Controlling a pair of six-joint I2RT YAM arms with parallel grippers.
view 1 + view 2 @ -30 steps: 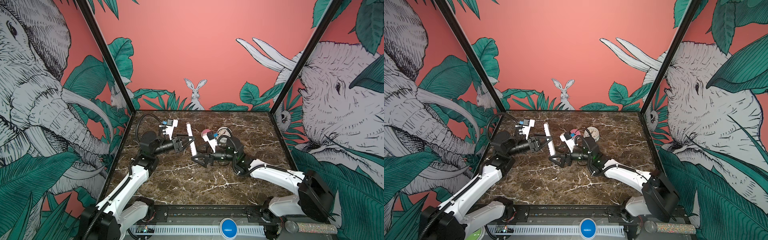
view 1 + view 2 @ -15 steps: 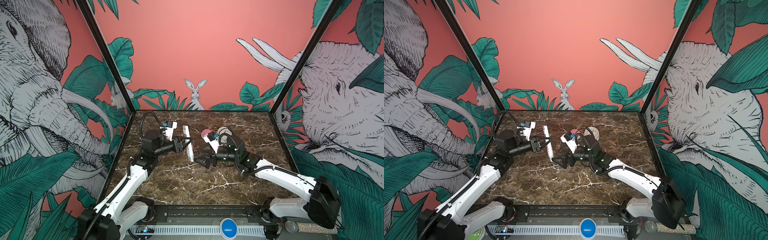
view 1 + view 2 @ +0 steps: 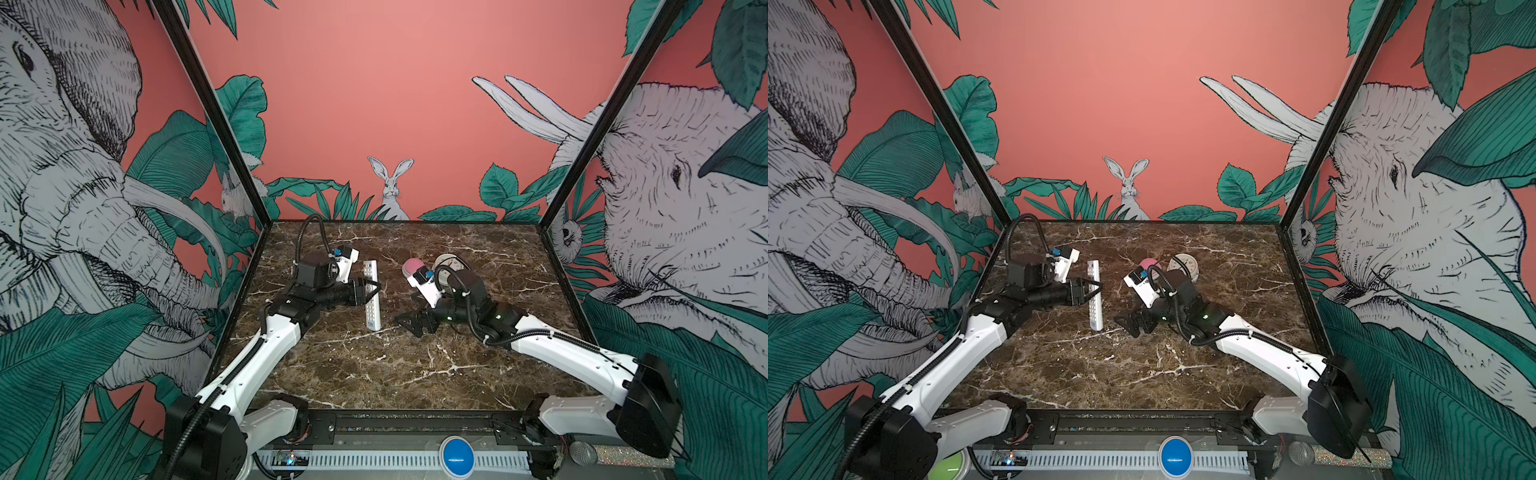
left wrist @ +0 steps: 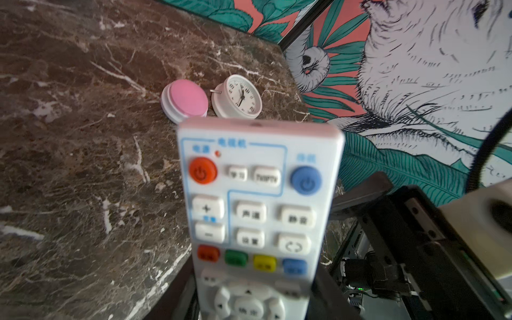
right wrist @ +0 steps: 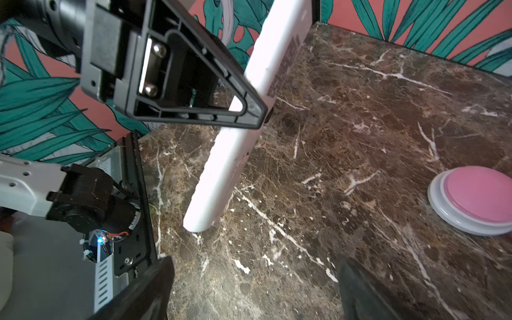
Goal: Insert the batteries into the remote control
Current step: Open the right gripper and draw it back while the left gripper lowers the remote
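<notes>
Held the remote control (image 3: 372, 313) in clamped left jaws, with right jaws apart and empty; was turning it buttons up and lowering it.

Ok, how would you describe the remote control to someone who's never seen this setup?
On the brown marble tabletop, look left of centre, where the left gripper clamps a slim white bar held tilted. That is the remote control: long, flat and lined with rows of small buttons, unlike the round pink dome button and round white clock to its right.
</notes>
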